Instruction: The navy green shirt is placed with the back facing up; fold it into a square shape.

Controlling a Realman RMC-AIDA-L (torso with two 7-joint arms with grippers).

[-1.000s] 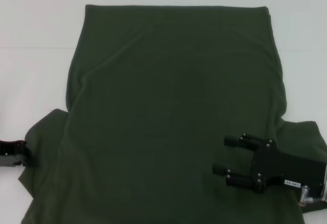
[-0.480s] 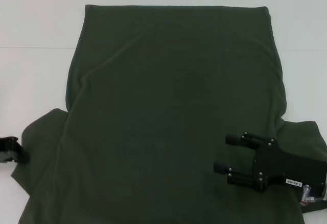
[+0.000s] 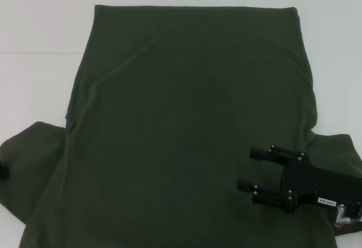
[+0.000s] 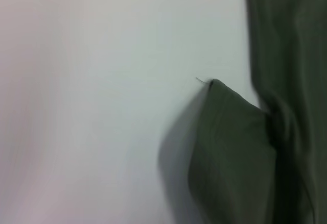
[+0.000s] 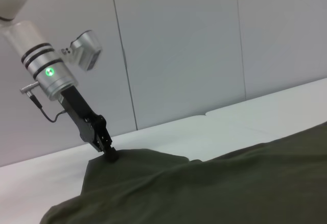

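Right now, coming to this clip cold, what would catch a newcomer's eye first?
The navy green shirt, plain side up, fills almost the whole white table in the head view. The black right pincer sits open over the shirt's near right part, beside the right sleeve. In the right wrist view the left pincer is down at the tip of the left sleeve, at the shirt's far-left edge.

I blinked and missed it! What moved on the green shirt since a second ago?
The left gripper slid outward to the robot's left, pulling the navy green shirt's left sleeve flatter and wider; it is shut on that sleeve's edge. The right gripper stayed open over the shirt's right side, almost unmoved.
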